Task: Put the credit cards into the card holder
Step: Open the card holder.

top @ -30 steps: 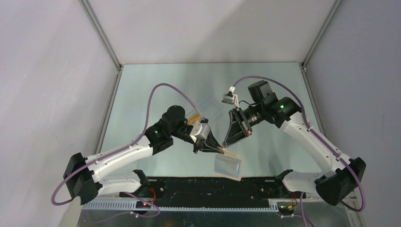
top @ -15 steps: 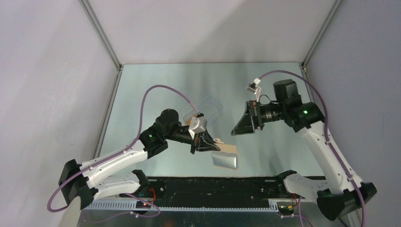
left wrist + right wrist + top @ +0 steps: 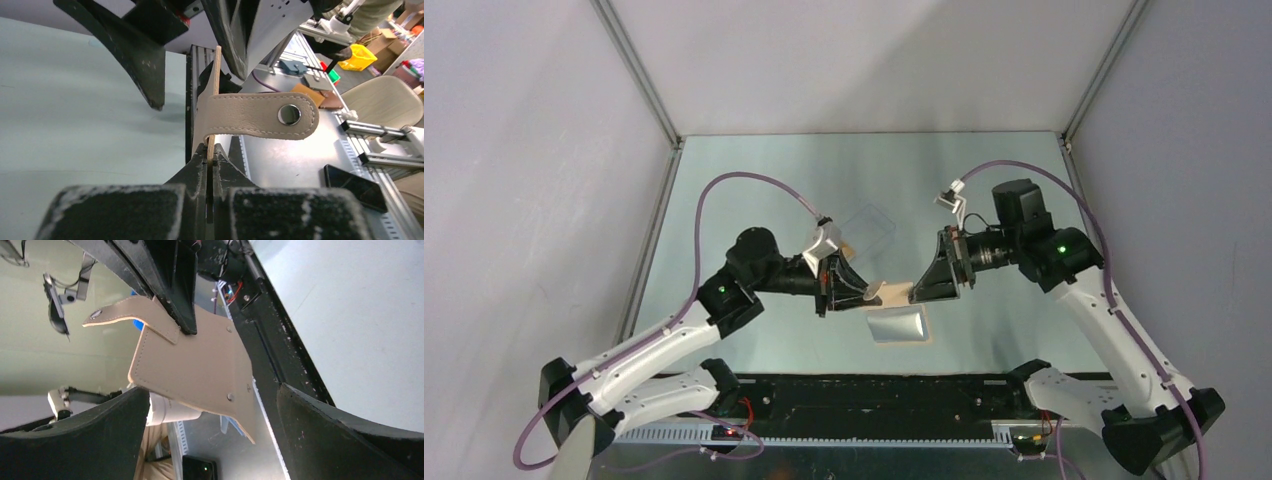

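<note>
The tan card holder (image 3: 892, 292) hangs in the air between both arms, opened, with its lower flap (image 3: 899, 326) drooping. My left gripper (image 3: 210, 154) is shut on one thin edge of the card holder (image 3: 216, 75); its strap with a metal snap (image 3: 289, 114) sticks out to the right. My right gripper (image 3: 212, 390) stands open facing the card holder (image 3: 195, 370), whose free corner reaches in between the wide-apart fingers (image 3: 80, 435) without touching them. The credit cards are out of view.
A clear plastic box (image 3: 869, 225) lies on the table behind the left gripper (image 3: 864, 292). The right gripper (image 3: 920, 290) hovers just right of the holder. The black front rail (image 3: 864, 390) runs close below.
My right gripper has opened, backed off to the right, then come back towards the holder. My left gripper has carried the holder up and slightly back.
</note>
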You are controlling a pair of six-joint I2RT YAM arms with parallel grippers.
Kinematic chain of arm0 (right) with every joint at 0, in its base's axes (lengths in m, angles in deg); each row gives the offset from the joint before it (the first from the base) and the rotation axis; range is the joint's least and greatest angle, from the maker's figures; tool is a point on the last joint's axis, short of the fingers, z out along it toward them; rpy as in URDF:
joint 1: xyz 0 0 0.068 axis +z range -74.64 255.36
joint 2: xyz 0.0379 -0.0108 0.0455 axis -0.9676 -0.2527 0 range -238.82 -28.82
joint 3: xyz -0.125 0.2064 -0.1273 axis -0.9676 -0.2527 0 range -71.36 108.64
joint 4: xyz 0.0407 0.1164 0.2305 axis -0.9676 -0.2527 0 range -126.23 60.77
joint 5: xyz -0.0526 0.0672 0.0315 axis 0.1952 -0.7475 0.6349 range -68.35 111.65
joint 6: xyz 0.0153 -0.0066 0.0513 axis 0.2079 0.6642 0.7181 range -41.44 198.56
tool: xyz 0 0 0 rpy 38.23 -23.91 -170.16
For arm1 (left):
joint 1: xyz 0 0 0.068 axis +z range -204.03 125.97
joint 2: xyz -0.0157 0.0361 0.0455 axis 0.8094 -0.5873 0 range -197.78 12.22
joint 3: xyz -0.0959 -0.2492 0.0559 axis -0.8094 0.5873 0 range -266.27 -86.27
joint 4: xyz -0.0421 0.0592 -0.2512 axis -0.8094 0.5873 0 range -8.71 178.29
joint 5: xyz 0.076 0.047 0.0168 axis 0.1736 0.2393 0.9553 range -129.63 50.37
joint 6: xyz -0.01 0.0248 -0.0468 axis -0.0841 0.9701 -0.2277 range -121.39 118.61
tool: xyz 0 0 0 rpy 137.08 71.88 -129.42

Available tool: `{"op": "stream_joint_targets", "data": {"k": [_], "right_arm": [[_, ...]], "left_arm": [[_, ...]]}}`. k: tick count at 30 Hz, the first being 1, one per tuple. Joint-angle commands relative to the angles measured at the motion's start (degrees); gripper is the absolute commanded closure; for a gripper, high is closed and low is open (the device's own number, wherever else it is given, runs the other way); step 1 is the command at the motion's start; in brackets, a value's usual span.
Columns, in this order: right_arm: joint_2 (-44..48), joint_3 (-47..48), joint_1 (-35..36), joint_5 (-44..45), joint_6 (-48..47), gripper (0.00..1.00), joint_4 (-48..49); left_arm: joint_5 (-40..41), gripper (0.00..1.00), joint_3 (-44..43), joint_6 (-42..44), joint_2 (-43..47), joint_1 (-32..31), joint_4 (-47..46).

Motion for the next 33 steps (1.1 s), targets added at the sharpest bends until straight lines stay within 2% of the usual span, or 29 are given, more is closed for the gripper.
{"op": "stream_joint_targets", "data": {"k": [1,4,5,7,8,9,10,11,12,13,15,17,22,33], "right_arm": [[-1.54,0.39,5.75,0.52,1.85,0.01,6.28],[-2.98,0.37,8.52,1.47,3.18,0.03,8.16],[-3.62,0.32,9.31,1.86,3.35,0.08,8.36],[-4.67,0.0,9.48,1.1,4.41,0.26,9.47],[-5.54,-0.14,9.28,0.81,5.11,0.47,9.58],[-6.02,-0.28,8.63,-0.5,5.59,0.59,10.37],[-6.4,-0.56,7.87,-1.26,6.83,0.77,10.92],[-6.54,-0.62,7.51,-2.16,8.26,0.85,11.89],[-6.71,-0.71,6.69,-2.44,8.97,0.97,12.29],[-6.73,-0.79,6.21,-3.47,10.25,1.0,13.31],[-6.73,-0.97,4.5,-4.91,12.17,1.0,14.51],[-6.52,-1.33,2.49,-6.76,13.66,1.0,15.7],[-5.47,-3.0,-2.06,-12.43,16.36,1.0,18.6],[-5.03,-3.19,-3.84,-15.12,19.21,1.0,21.15]], "left_arm": [[-1.15,1.0,-4.56,-6.61,-0.86,0.46,-2.04],[-0.92,1.0,-5.61,-8.0,-1.78,0.64,-2.04],[-0.85,1.0,-6.09,-8.23,-2.2,0.66,-1.97],[-0.24,1.0,-6.41,-7.82,-2.54,0.67,-2.03],[0.23,0.97,-6.42,-7.49,-2.63,0.83,-2.04],[0.51,0.78,-6.51,-6.96,-2.66,0.89,-2.0],[1.47,0.63,-6.5,-7.02,-2.51,1.08,-2.03],[2.9,0.35,-6.31,-7.29,-2.38,1.29,-1.95],[4.05,0.25,-6.04,-7.4,-1.76,1.47,-1.38],[6.62,0.09,-5.45,-7.49,-1.21,1.84,-1.05],[10.8,0.01,-3.65,-7.71,0.9,2.69,-0.3],[14.12,0.01,-1.65,-9.01,2.95,4.0,0.4],[15.03,0.0,2.53,-15.73,5.54,7.16,0.77],[13.77,0.06,4.97,-16.27,2.66,7.82,0.73]]}}
